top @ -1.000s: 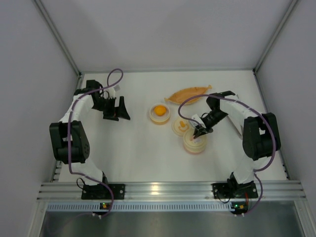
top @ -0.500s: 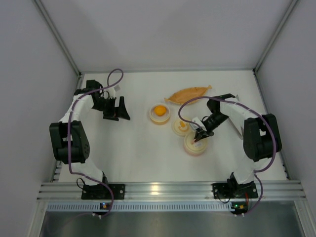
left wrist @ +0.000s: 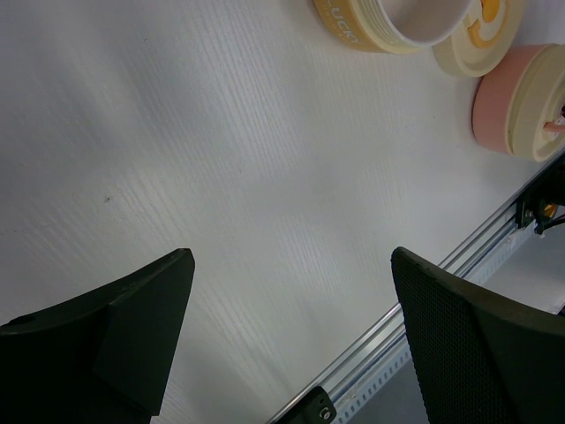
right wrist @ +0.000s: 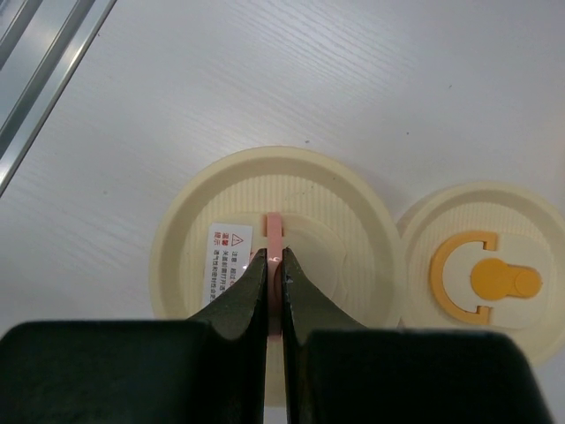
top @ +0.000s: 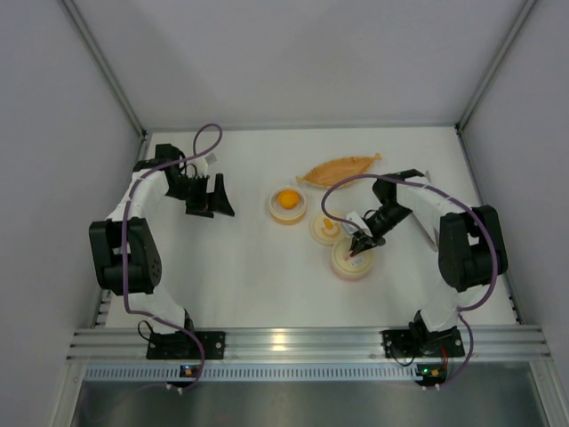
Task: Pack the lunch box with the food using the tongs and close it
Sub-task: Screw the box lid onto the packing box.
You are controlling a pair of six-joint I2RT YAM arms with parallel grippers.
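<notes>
A pink round lunch box (top: 351, 260) stands right of centre with a cream lid (right wrist: 203, 221) on it. My right gripper (right wrist: 274, 258) (top: 362, 242) is shut on the thin pink tab (right wrist: 275, 228) standing up from the middle of that lid. A round yellow-orange piece of food (top: 286, 198) lies in an open yellow bowl (top: 276, 213) (left wrist: 371, 31). At the far left my left gripper (top: 216, 197) (left wrist: 291, 261) hangs open above bare table, holding nothing. The tongs are out of view.
A second cream lid with an orange handle (top: 325, 227) (right wrist: 481, 276) lies between the bowl and the pink box. A long orange leaf-shaped dish (top: 342, 168) sits behind them. The metal front rail (left wrist: 424, 309) runs along the near table edge.
My right gripper has shifted slightly toward the near side over the pink box's lid, still shut. The left arm has not moved.
</notes>
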